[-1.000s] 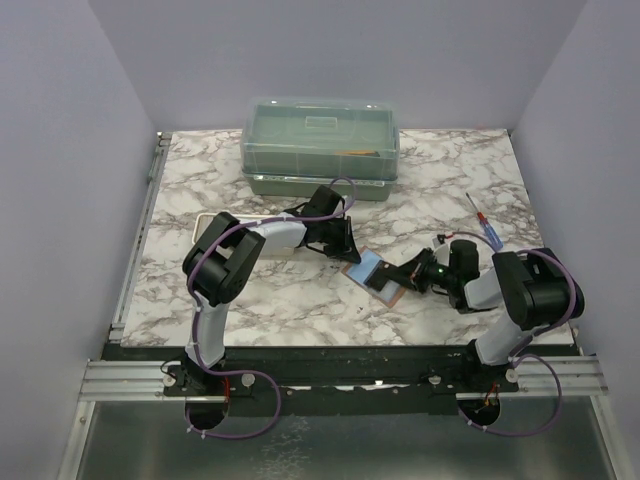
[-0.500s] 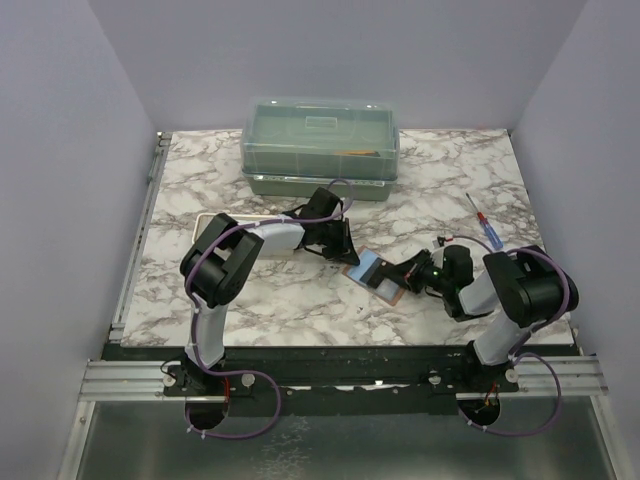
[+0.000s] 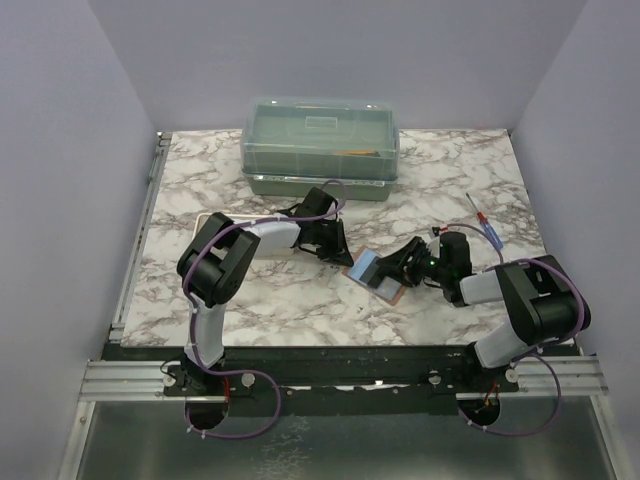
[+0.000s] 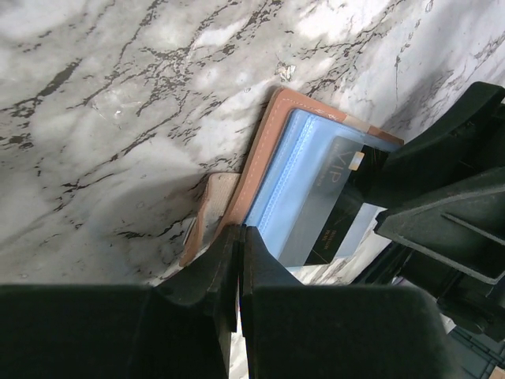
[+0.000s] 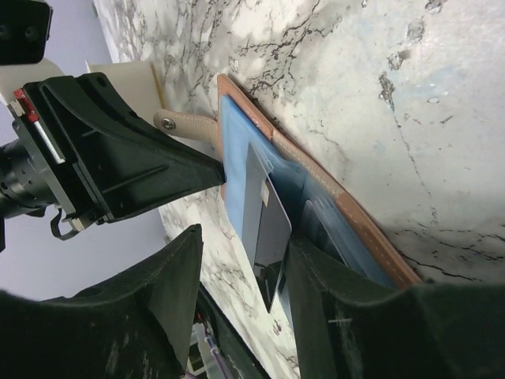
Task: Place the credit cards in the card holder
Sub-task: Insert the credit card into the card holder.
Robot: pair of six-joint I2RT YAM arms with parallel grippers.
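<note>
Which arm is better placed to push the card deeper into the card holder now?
Right. The card sits between the right fingers, already partly in the open card holder. The left fingers, shut, rest on the holder's edge, probably steadying it.

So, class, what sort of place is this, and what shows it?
Probably a robot lab test cell: left arm and right arm bolted to a rail at a marble-look table, plain walls around it, props like a wallet and lidded box.
</note>
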